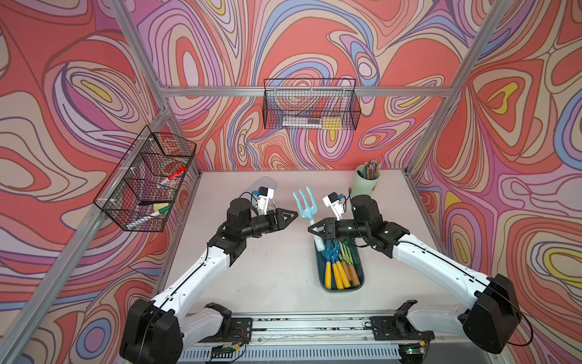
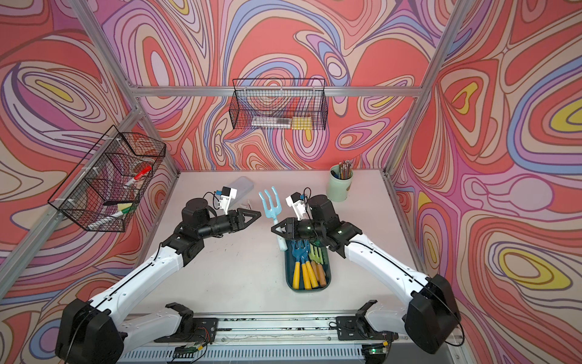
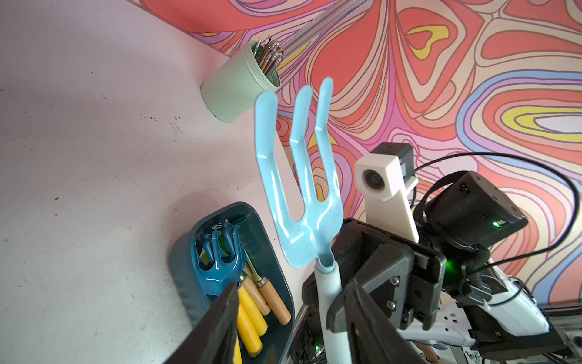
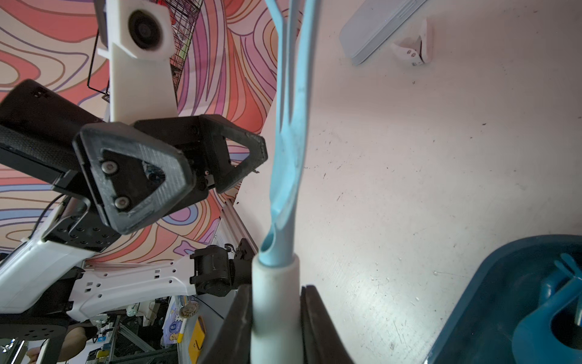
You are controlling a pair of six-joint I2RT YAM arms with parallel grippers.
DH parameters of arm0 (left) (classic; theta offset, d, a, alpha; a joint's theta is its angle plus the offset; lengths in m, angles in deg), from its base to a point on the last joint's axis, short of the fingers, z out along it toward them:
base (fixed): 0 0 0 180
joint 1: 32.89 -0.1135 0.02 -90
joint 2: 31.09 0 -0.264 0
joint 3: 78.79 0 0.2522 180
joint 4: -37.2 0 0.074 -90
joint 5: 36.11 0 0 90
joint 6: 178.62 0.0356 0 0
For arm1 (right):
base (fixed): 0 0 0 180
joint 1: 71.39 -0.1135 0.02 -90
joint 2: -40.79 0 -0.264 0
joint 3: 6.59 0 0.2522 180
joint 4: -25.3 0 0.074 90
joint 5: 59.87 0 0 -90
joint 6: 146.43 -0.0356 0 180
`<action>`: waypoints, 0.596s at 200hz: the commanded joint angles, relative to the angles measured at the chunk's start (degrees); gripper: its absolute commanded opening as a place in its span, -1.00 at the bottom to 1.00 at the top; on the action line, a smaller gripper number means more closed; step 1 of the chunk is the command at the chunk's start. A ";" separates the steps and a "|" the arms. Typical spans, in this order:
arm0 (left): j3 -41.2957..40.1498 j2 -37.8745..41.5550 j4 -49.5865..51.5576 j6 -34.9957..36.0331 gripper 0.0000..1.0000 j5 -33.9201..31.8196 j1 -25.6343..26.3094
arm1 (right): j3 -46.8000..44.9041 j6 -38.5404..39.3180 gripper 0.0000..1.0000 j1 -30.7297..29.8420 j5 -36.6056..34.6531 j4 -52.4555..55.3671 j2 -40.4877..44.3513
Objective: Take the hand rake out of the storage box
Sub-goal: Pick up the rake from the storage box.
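Hand rake (image 1: 305,205) (image 2: 271,205) (image 3: 299,189) (image 4: 289,141): light blue, three tines, pale handle. It is lifted, with the tines up and toward the table's far edge. The handle's lower end hangs at the far left corner of the storage box (image 1: 340,287) (image 2: 307,288) (image 3: 182,261) (image 4: 472,299); can't tell if it touches the rim.

Right gripper (image 1: 313,230) (image 2: 277,228) (image 4: 274,331) is clamped on the handle just below the neck, one finger on each side. This is clear in the right wrist view.

Left gripper (image 1: 294,216) (image 2: 258,214) (image 4: 201,170) points at the rake from the left, tip just short of the neck. Its jaws are partly apart and it holds nothing.

The storage box is a dark teal tub on the table (image 1: 252,268), right of centre and nearer the near edge, with its long side running near to far. Inside it:
- a dark blue rake (image 1: 331,252) (image 3: 220,252) lying on yellow-handled tools (image 1: 336,274) (image 2: 304,274)
- a green fork (image 1: 346,250) and wooden handles (image 1: 352,274) (image 3: 271,293) along the right wall

Heads point to the far end, handles to the near end.

Mint cup (image 1: 365,184) (image 2: 338,186) (image 3: 230,91), full of pencils, stands at the far right corner. Pale flat case (image 2: 242,186) (image 4: 374,28) lies near the far edge, left of centre, partly behind the left wrist camera in both top views. White clip (image 2: 248,206) (image 4: 412,52) is just beside the case.

Two black wire baskets hang off the table. One is on the back wall (image 1: 310,104) with a yellow item inside, and one is on the left wall (image 1: 148,179) with markers and a sponge.
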 commanded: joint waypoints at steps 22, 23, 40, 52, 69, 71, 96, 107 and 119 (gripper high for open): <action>-0.28 -1.11 -3.57 -0.47 0.07 1.39 -0.71 | 1.52 -2.56 -1.00 0.14 3.49 -6.21 -0.87; -0.29 -1.12 -3.63 -0.47 0.07 1.40 -0.78 | 1.51 -2.64 -1.00 0.12 3.57 -6.30 -0.90; -0.23 -1.30 -4.68 -1.03 0.03 1.86 -1.28 | 1.49 -3.22 -1.00 0.14 4.18 -6.34 -1.45; 0.17 -1.48 -5.16 -1.26 0.02 2.45 -1.37 | 1.42 -3.24 -1.00 0.03 4.27 -6.38 -1.76; 0.81 -1.65 -5.12 -1.26 0.00 2.81 -1.39 | 1.56 -3.34 -1.00 -0.07 4.69 -6.56 -2.18; 0.83 -1.76 -5.10 -1.26 0.00 2.81 -1.38 | 1.62 -3.29 -1.00 -0.15 4.77 -6.58 -2.27; 1.19 -2.68 -5.16 -1.39 -0.07 2.81 -1.47 | 2.10 -3.50 -1.00 -1.56 5.06 -7.61 -3.23; 1.04 -3.12 -5.52 -1.74 -0.11 2.75 -1.48 | 2.19 -3.66 -1.00 -2.05 4.99 -7.94 -3.71; 0.88 -3.37 -5.36 -1.84 -0.16 2.18 -1.46 | 2.20 -4.01 -1.00 -2.58 5.02 -8.69 -4.21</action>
